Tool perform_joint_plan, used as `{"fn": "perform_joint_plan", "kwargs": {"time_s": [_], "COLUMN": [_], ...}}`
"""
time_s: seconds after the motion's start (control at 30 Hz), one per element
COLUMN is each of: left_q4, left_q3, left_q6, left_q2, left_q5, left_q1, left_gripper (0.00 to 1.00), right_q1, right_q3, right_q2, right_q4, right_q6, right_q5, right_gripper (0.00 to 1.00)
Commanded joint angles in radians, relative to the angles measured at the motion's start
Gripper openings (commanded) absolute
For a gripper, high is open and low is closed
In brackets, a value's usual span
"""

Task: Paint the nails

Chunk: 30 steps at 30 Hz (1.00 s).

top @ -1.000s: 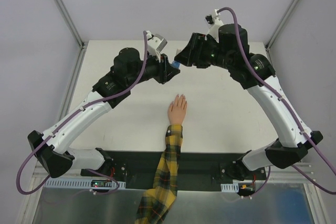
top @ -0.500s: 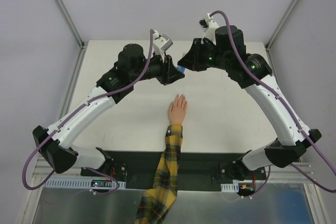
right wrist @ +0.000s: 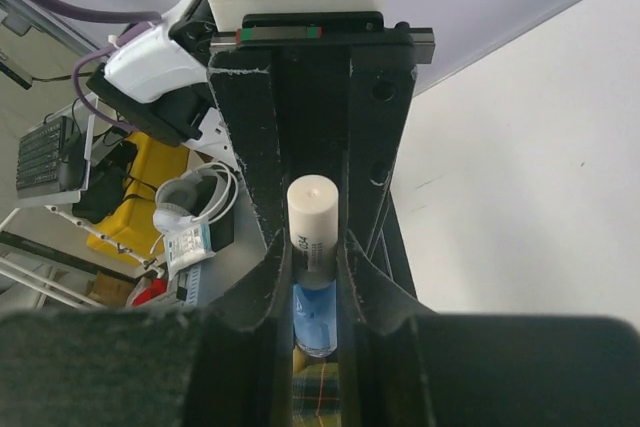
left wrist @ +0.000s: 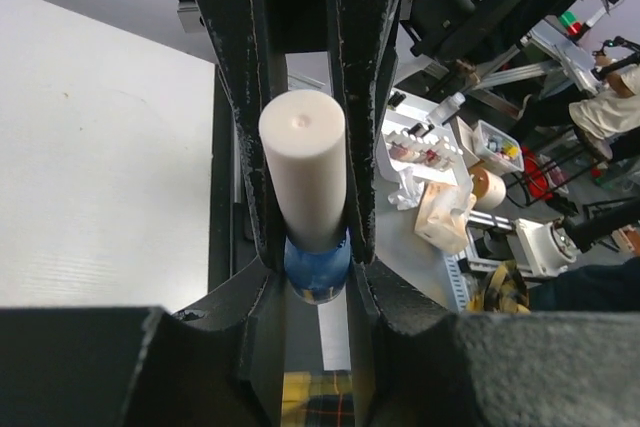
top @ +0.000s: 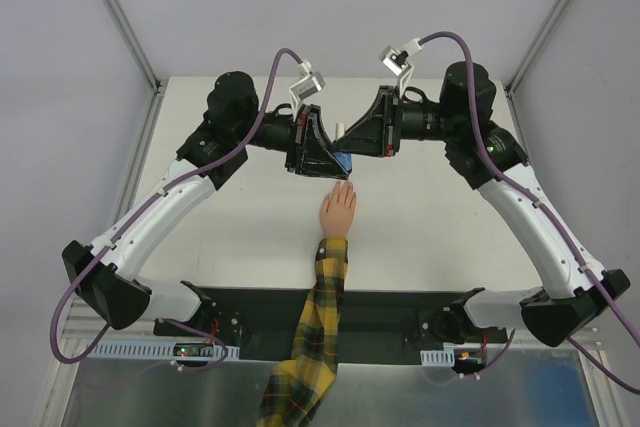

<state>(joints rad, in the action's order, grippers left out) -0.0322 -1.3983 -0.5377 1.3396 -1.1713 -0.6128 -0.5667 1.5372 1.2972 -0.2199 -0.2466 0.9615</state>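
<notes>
A yellow-black plaid sleeve point(top: 318, 317) lies at the near middle of the table point(top: 230, 237). Its peach hand point(top: 338, 213) lies flat, fingers pointing away. The nails point(top: 344, 187) look skin-toned but are too small to detail. Just beyond them, the left gripper point(left wrist: 317, 257) and right gripper point(right wrist: 314, 252) both clamp 1 blue bottle point(left wrist: 317, 272) with a white cap point(left wrist: 303, 162).

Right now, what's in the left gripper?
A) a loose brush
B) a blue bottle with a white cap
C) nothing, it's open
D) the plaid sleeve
B: the left wrist view shows the left gripper closed around the blue bottle, its white cap sticking up toward the camera.
</notes>
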Motion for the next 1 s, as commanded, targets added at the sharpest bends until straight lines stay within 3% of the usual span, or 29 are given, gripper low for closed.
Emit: {"fn": "perform_joint_plan", "kwargs": {"time_s": [0.0, 0.07, 0.17, 0.23, 0.27, 0.37, 0.53, 0.67, 0.97], "left_q4": [-0.123, -0.066, -0.026, -0.003, 0.014, 0.074, 0.097, 0.098, 0.110], "left_q3": [-0.002, 0.013, 0.038, 0.041, 0.033, 0.021, 0.015, 0.007, -0.002], "left_q6": [0.053, 0.123, 0.169, 0.186, 0.202, 0.228, 0.231, 0.229, 0.226], "left_q2": [-0.034, -0.068, -0.106, -0.115, -0.115, -0.108, -0.097, -0.088, -0.077], "left_q5": [0.088, 0.224, 0.362, 0.390, 0.403, 0.426, 0.406, 0.400, 0.417], "left_q1": [-0.007, -0.004, -0.004, -0.004, -0.004, -0.004, -0.004, -0.004, -0.004], "left_gripper": [0.00, 0.00, 0.00, 0.00, 0.00, 0.00, 0.00, 0.00, 0.00], "right_q1": [-0.015, -0.015, -0.016, -0.016, -0.016, -0.019, -0.032, -0.056, -0.127], "right_q3": [0.018, 0.043, 0.081, 0.101, 0.125, 0.188, 0.277, 0.343, 0.426], "right_q2": [0.007, -0.001, -0.006, -0.010, -0.012, -0.001, 0.043, 0.089, 0.157], "right_q4": [0.087, 0.012, -0.102, -0.169, -0.194, -0.280, -0.361, -0.404, -0.467], "right_q6": [-0.048, -0.016, 0.024, 0.041, 0.056, 0.090, 0.130, 0.155, 0.182], "right_q5": [-0.025, -0.087, -0.194, -0.251, -0.324, -0.433, -0.486, -0.515, -0.604], "right_gripper": [0.11, 0.15, 0.41, 0.52, 0.64, 0.75, 0.77, 0.65, 0.55]}}
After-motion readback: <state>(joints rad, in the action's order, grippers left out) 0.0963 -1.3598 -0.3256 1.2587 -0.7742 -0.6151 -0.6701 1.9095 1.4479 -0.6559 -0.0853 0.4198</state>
